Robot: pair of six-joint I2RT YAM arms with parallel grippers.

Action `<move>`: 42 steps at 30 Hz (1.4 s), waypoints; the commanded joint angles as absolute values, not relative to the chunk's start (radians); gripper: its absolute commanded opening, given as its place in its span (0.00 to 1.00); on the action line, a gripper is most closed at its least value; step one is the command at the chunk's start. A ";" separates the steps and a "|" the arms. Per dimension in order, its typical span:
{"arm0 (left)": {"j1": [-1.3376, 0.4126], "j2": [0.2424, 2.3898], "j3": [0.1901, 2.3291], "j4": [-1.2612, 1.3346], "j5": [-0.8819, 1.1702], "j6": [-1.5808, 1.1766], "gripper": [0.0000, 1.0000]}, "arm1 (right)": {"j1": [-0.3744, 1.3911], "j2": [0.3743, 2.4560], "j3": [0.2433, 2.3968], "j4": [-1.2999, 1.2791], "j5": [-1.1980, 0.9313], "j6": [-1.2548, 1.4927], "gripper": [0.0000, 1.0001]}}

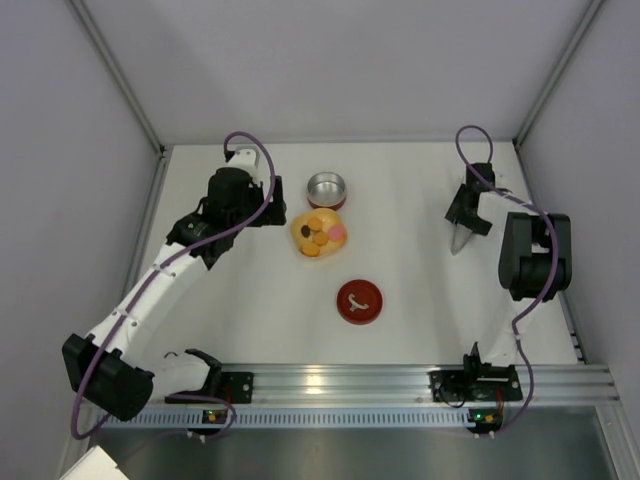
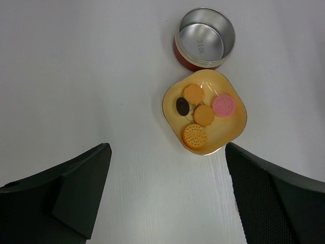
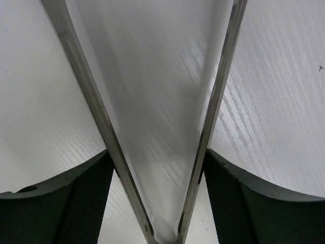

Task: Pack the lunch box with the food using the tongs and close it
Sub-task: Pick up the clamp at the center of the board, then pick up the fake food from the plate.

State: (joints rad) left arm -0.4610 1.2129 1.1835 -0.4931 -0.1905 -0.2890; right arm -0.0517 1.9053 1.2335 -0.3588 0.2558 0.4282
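Observation:
The lunch box (image 1: 326, 189) (image 2: 205, 38), a small round tin that is red outside and shiny silver inside, stands open with nothing in it. Its red lid (image 1: 359, 301) lies flat nearer the arms. The food (image 1: 318, 236) (image 2: 204, 115), several orange, brown and pink coins, sits in a yellow dish (image 1: 303, 228) (image 2: 226, 134). My left gripper (image 1: 278, 203) (image 2: 166, 147) hangs open just left of the dish. The tongs (image 1: 459, 240) (image 3: 91, 96) lie at the right. My right gripper (image 1: 462, 225) (image 3: 157, 152) presses both their arms near the joined end.
Grey walls enclose the white table on the left, back and right. An aluminium rail (image 1: 400, 380) with both arm bases runs along the near edge. The right arm's elbow (image 1: 535, 255) stands close to the right wall.

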 commanded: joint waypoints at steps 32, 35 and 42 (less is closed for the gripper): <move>-0.460 1.163 1.173 -0.495 -0.169 -0.287 0.99 | 0.192 1.476 1.305 -0.572 0.180 0.328 0.43; -0.460 1.164 1.173 -0.495 -0.169 -0.287 0.99 | 0.244 1.413 1.301 -0.598 0.146 0.324 0.43; -0.462 1.164 1.172 -0.495 -0.166 -0.287 0.99 | 0.377 1.330 1.307 -0.653 0.068 0.319 0.43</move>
State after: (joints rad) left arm -0.4610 1.1919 1.1744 -0.5003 -0.1719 -0.2890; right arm 0.3260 1.3720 1.2594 -0.6044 0.1165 0.3328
